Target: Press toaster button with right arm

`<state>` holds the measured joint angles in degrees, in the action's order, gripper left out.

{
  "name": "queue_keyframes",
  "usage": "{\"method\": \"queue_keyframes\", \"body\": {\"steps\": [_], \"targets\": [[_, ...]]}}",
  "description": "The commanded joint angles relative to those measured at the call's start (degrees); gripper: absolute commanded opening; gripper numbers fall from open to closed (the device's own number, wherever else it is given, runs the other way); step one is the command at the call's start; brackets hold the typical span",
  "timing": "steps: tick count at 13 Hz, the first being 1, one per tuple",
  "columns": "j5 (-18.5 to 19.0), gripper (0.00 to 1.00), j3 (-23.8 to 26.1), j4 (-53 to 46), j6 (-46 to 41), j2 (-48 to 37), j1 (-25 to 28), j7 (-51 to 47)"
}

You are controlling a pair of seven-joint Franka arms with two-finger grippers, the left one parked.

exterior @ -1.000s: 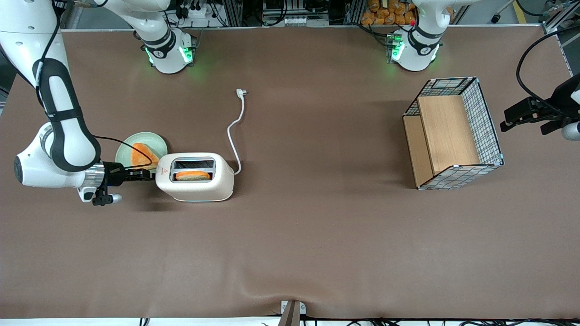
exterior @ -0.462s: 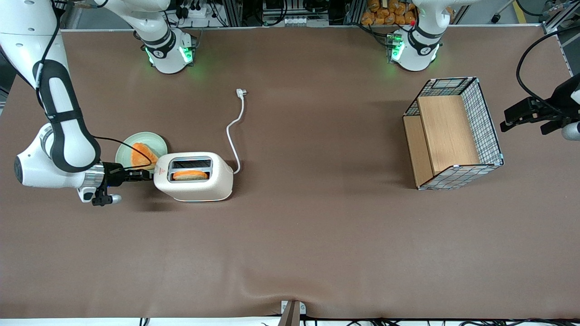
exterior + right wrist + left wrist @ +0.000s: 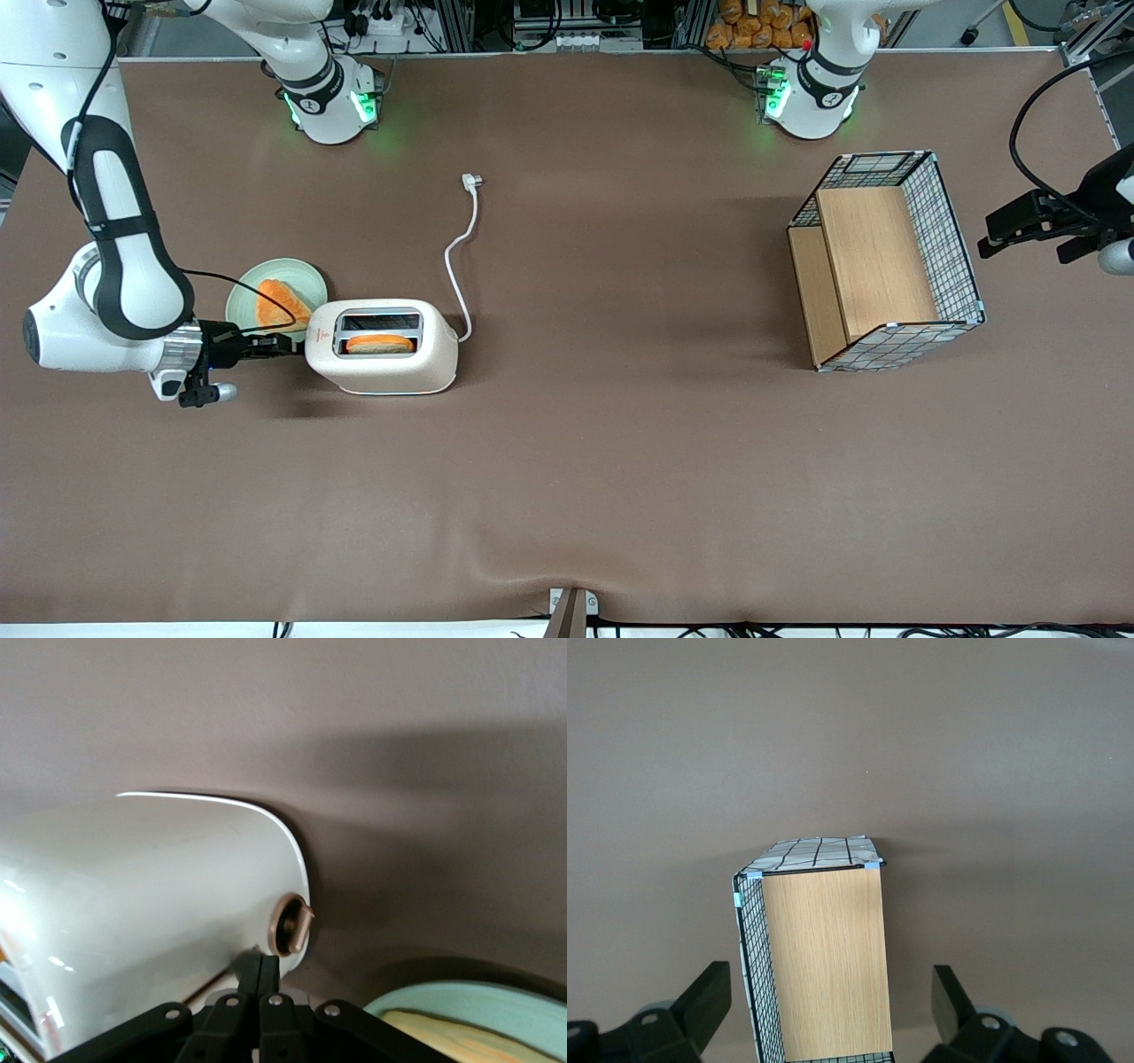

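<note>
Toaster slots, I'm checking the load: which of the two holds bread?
The slot nearer the front camera holds an orange-brown slice; the other slot looks dark and empty. The end effector is at the toaster end.

Robotics lab: arm bases [image 3: 330, 102] bolted to brown-mat table [image 3: 620, 461], cabling, equipment racks.

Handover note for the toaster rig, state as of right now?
Pincer: right arm holds it tilted downward at the toaster's narrow end, fingers shut, tips at the end face.
Toaster: upright on the table, one toast slice in the slot nearer the front camera, cord lying unplugged.
Toaster button: right beside the fingertips.
Plate with another slice beside the toaster, close to the pincer.
Done: approach to the button end.
Left: whether the press has registered can't be told; confirm, then retract.
</note>
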<state>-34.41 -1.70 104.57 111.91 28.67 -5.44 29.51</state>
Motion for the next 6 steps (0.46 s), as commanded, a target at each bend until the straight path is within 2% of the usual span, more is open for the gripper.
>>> {"method": "queue_keyframes", "body": {"steps": [1,3,4,5,6], "targets": [[3.62,0.00,0.30,-6.20,-2.83,1.56,0.52,-1.72],[6.36,0.00,0.38,-9.63,-4.94,1.65,1.04,-3.58],[7.33,0.19,0.30,-10.95,-5.21,1.82,1.22,-3.59],[8.55,0.83,0.38,-11.66,-5.13,1.91,1.31,-3.41],[8.91,1.00,0.38,-12.27,-5.04,2.00,1.23,-3.41]]}}
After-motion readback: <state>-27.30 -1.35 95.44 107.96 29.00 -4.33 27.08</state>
